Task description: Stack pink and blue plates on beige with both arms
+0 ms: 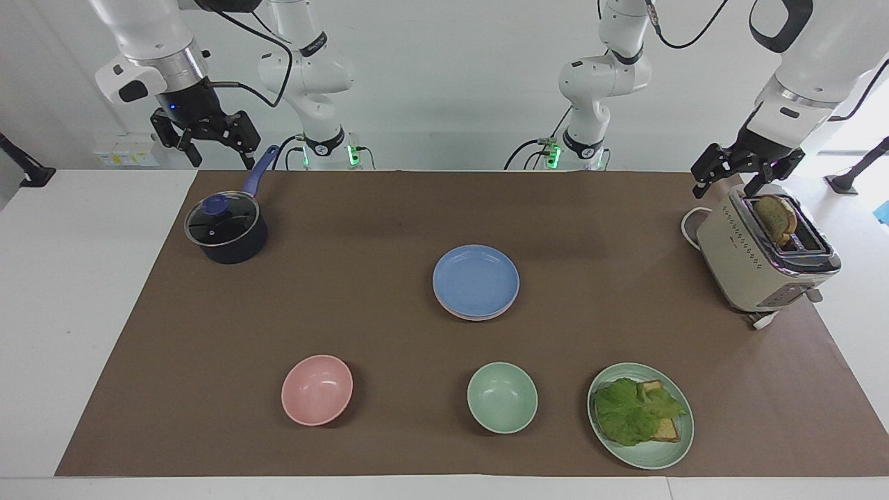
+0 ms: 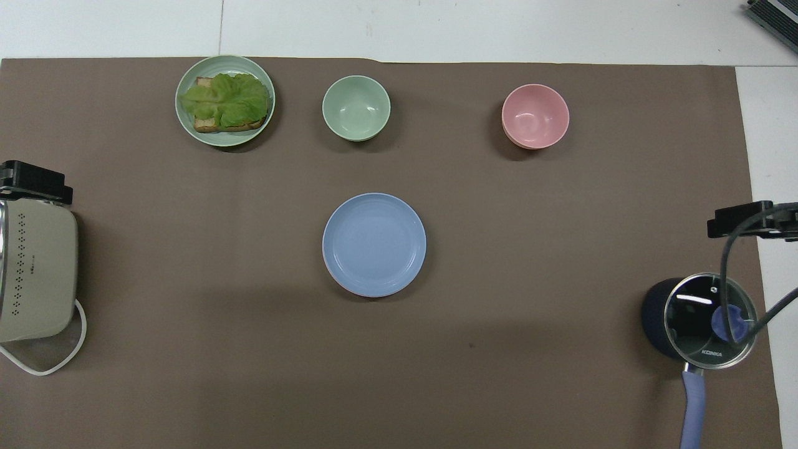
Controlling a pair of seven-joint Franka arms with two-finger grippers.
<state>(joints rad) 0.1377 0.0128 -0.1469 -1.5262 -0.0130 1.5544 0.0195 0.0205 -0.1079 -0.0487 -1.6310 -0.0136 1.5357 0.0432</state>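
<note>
The blue plate [image 1: 476,280] [image 2: 374,243] lies on top of a stack in the middle of the brown mat. Under it only a thin rim of the pink plate [image 1: 467,316] [image 2: 332,278] shows. The beige plate is hidden. My right gripper [image 1: 219,158] [image 2: 745,219] hangs open and empty over the mat's side by the saucepan, far from the stack. Over the toaster at the left arm's end, my left gripper [image 1: 726,187] [image 2: 34,181] also hangs open and holds nothing.
A dark saucepan [image 1: 226,232] with a glass lid stands at the right arm's end. A toaster [image 1: 760,253] with a slice of bread stands at the left arm's end. Farther from the robots are a pink bowl [image 1: 317,389], a green bowl [image 1: 501,397] and a green plate [image 1: 677,444] with a lettuce sandwich.
</note>
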